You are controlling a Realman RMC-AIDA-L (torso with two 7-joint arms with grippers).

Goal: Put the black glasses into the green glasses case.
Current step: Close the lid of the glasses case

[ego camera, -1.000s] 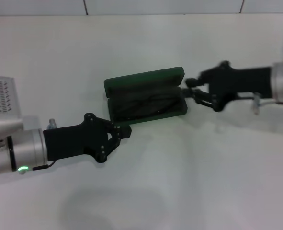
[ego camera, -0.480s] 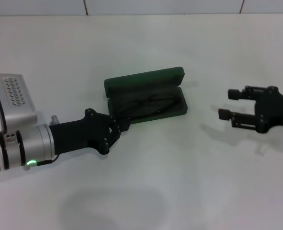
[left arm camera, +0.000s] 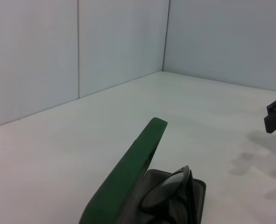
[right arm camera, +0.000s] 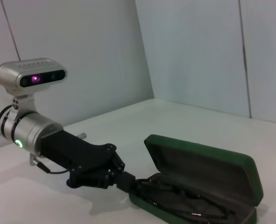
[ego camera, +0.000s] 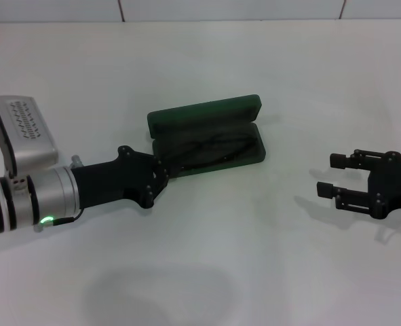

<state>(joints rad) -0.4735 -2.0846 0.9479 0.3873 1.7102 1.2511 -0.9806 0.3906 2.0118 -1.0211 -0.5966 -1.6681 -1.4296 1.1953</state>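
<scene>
The green glasses case (ego camera: pixel 205 116) lies open in the middle of the table, lid raised at the far side. The black glasses (ego camera: pixel 210 151) lie folded inside its lower half. My left gripper (ego camera: pixel 167 172) is at the case's left front corner, fingers closed on the end of the glasses. It shows the same way in the right wrist view (right arm camera: pixel 124 180), with the case (right arm camera: pixel 208 172) and glasses (right arm camera: pixel 184 211). My right gripper (ego camera: pixel 330 174) is open and empty, well to the right of the case. The left wrist view shows the lid (left arm camera: pixel 130 170) and glasses (left arm camera: pixel 168 196) close up.
The white table (ego camera: pixel 207 272) carries only the case. Pale walls stand behind it (left arm camera: pixel 119 42). One right fingertip (left arm camera: pixel 275 114) shows far off in the left wrist view.
My right gripper has drawn back from the case's right end, moved right and toward me, and opened. My left arm turned slightly, its gripper staying at the case's left corner.
</scene>
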